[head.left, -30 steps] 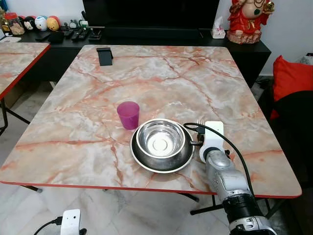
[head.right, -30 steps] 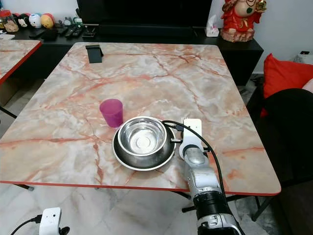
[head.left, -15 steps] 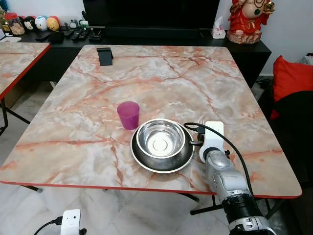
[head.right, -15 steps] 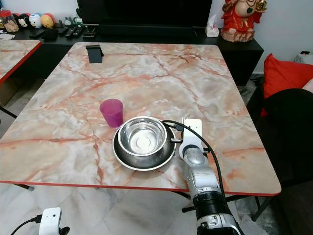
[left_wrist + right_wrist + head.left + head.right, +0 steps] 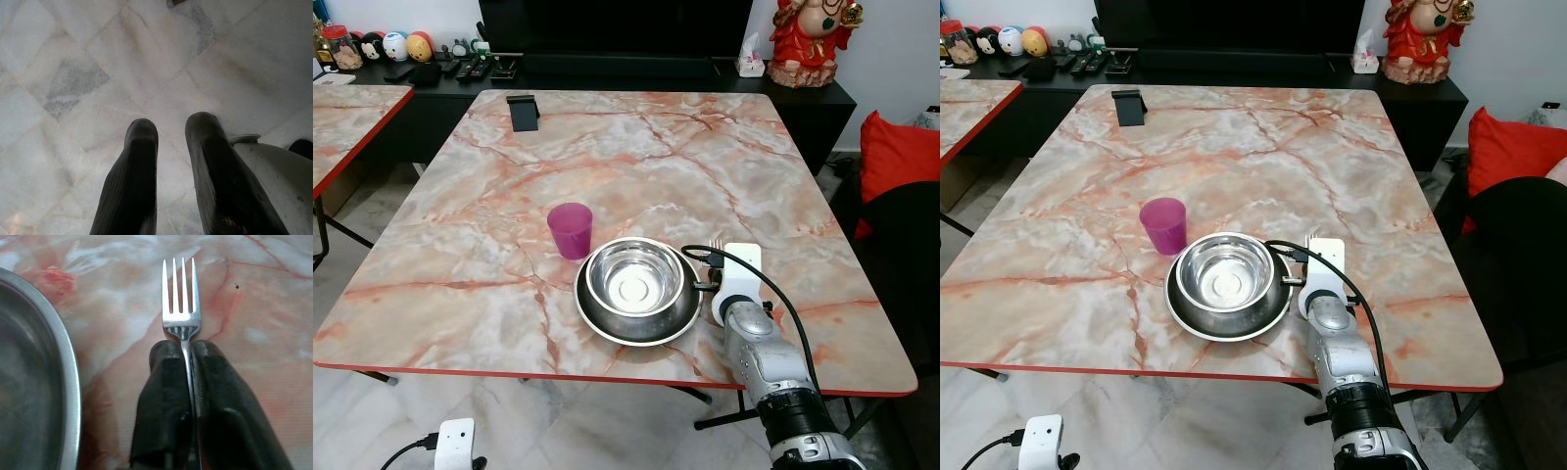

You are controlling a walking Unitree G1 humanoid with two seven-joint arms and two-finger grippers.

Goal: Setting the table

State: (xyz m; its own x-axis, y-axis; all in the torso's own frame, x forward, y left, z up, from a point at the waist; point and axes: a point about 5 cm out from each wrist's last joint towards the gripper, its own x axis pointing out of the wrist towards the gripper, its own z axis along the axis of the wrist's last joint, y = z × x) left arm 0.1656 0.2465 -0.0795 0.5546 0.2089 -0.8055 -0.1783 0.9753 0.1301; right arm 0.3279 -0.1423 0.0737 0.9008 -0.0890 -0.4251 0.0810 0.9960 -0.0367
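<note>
A home's living and dining room; a marble-patterned dining table point(image 5: 705, 147) with a red edge stands on pale marble floor tiles point(image 5: 98, 73); behind it a black sideboard point(image 5: 607, 73) bears remote controls point(image 5: 470, 67), small figurines point(image 5: 391, 44) and a red statue point(image 5: 813, 39); a red cushion point(image 5: 896, 157) lies beside.

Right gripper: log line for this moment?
right gripper: shut on fork | fork: right of steel bowl | left gripper: idle, above floor
</note>
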